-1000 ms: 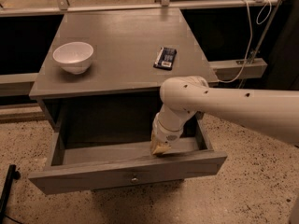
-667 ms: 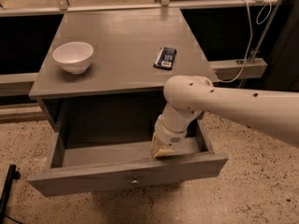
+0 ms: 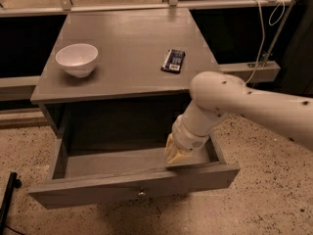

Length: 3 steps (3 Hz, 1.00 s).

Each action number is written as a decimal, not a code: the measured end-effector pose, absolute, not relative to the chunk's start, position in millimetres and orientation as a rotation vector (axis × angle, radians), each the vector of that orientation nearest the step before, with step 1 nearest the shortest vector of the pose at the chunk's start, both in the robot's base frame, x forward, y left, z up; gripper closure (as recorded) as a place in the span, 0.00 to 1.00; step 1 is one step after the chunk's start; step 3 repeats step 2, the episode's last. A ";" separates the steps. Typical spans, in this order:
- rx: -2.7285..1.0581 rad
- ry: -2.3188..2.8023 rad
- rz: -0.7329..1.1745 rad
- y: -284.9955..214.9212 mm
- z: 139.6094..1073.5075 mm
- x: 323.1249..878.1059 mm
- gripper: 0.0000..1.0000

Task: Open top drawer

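Observation:
The top drawer [image 3: 132, 187] of the grey cabinet stands pulled out, its empty box showing, with a small round metal knob [image 3: 141, 193] at mid-front. My gripper [image 3: 177, 154] reaches down from the right on the white arm [image 3: 244, 102] into the drawer's right part, just behind the top edge of the drawer front. Its yellowish fingers [image 3: 172, 153] rest against the inner side of the front panel.
A white bowl [image 3: 77, 59] sits on the cabinet top [image 3: 127, 43] at the left. A dark flat packet [image 3: 173, 60] lies at the right. Speckled floor surrounds the cabinet. A black object [image 3: 9, 197] stands at the lower left. Cables hang at the upper right.
The drawer has slid a little further out toward the camera. The arm and gripper have moved with it, slightly right and forward.

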State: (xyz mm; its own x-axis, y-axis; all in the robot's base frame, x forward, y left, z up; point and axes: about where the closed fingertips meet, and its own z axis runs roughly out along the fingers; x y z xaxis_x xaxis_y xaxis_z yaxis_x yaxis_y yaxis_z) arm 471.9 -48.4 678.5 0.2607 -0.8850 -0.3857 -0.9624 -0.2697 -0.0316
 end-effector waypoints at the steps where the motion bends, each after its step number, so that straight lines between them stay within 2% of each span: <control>1: -2.188 1.629 0.337 -68.3 719.3 481.9 1.00; 2: -2.093 1.525 0.210 -99.0 777.2 491.3 0.74; 3: -2.093 1.525 0.210 -99.0 777.2 491.3 0.74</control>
